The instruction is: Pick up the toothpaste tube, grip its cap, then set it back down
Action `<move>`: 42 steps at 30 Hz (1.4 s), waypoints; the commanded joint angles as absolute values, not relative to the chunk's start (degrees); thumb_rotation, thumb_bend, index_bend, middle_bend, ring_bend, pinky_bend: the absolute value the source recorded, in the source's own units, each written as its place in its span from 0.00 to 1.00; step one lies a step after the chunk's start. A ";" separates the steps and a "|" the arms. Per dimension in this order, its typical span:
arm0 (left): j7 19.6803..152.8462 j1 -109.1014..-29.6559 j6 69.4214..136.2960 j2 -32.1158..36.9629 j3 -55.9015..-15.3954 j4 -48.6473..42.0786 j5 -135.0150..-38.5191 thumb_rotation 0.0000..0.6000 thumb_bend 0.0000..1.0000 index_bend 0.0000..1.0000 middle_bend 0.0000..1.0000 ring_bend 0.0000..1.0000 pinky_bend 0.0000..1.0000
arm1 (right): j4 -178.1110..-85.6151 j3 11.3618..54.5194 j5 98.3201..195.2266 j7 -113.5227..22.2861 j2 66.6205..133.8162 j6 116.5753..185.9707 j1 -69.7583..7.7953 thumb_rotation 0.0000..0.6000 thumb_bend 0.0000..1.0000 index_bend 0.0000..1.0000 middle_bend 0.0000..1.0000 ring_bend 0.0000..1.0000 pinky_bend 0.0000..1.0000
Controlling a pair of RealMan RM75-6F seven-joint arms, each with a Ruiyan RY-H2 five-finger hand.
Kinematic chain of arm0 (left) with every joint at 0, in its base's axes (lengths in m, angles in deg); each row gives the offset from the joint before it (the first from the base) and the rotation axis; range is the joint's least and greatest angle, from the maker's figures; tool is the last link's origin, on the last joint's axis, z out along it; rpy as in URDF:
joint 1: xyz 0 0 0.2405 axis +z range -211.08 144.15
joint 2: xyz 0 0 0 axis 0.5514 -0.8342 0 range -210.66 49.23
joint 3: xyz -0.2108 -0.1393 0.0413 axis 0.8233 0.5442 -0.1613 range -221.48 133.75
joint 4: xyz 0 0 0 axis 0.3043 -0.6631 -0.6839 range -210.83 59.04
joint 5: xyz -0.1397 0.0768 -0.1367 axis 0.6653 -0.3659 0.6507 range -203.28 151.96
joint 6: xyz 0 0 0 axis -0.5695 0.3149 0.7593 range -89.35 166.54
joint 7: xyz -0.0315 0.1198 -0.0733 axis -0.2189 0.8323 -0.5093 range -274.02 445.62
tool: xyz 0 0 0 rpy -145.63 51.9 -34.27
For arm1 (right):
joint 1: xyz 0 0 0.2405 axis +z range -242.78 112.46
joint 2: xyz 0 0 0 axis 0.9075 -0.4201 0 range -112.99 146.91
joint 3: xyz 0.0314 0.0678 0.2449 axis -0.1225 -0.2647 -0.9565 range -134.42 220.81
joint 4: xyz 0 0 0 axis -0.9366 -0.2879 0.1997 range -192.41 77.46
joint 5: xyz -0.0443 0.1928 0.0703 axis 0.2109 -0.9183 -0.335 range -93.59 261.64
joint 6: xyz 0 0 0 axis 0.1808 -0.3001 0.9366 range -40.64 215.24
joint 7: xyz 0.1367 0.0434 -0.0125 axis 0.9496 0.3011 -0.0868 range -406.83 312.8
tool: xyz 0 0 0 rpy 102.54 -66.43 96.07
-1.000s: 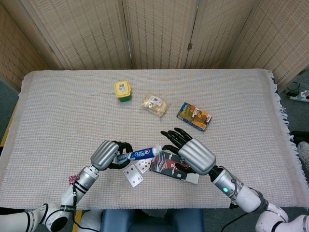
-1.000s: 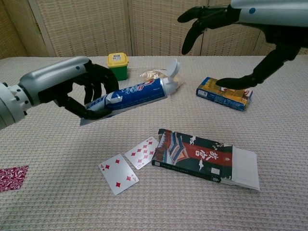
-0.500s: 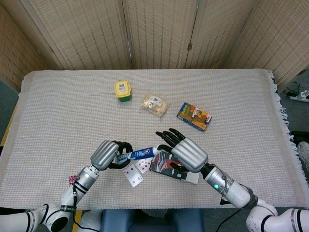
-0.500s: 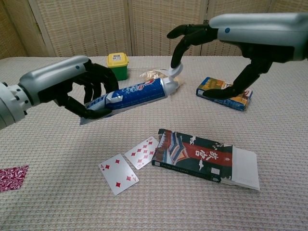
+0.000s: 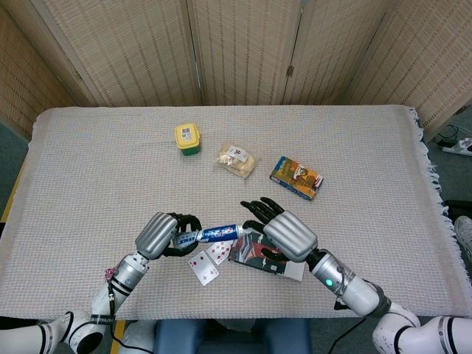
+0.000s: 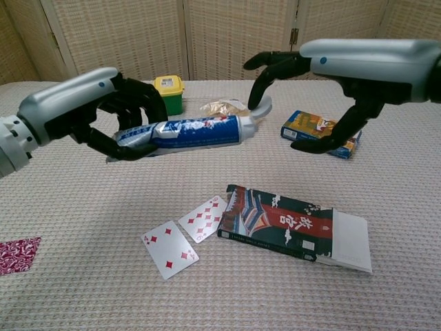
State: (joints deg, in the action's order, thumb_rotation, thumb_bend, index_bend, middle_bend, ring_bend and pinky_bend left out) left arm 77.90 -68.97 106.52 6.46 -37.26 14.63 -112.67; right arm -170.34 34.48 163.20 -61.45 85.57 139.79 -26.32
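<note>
Toothpaste tube aloft, cap at your right fingertips

Your left robot hand [image 6: 103, 114] has its fingers wrapped around the tail end of the toothpaste tube [image 6: 189, 132], holding it clear of the tabletop [image 6: 83, 262] and nearly level. The tube points toward your right side, with its white cap [image 6: 258, 110] at the far end. Your right robot hand [image 6: 324, 76] hangs above and just beside that cap with fingers spread, grasping nothing; one dark fingertip [image 6: 253, 102] curls down against the cap, though you cannot tell whether it truly touches.

Below the tube on the tabletop lie two playing cards [image 6: 185, 238] and, just beside them, a dark card box [image 6: 289, 227]. Farther back sit a blue snack box [image 6: 317, 133], a small clear packet [image 5: 237, 159] and a yellow-lidded green container [image 6: 168, 93]. A red patterned scrap [image 6: 17, 254] lies near the left edge.
</note>
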 commanded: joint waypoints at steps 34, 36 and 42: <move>65.96 -66.65 114.86 8.91 -37.21 9.54 -117.41 1.00 0.77 0.81 0.83 0.71 0.62 | -171.96 35.28 173.23 -33.31 79.27 148.76 -30.02 1.00 0.39 0.19 0.00 0.00 0.00; 65.26 -66.55 115.77 9.63 -37.22 8.81 -118.02 1.00 0.77 0.81 0.83 0.71 0.62 | -171.15 35.38 174.40 -27.61 79.11 148.61 -29.70 1.00 0.39 0.07 0.00 0.00 0.00; 65.12 -66.67 117.19 10.77 -37.21 8.44 -119.34 1.00 0.77 0.81 0.83 0.71 0.62 | -167.16 34.73 175.00 -16.84 82.94 147.43 -27.46 1.00 0.30 0.00 0.00 0.00 0.00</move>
State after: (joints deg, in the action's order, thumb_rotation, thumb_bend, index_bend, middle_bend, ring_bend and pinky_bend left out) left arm 65.08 -66.65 116.99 10.62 -37.24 8.44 -119.19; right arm -169.24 35.21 173.75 -21.58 81.25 147.43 -28.50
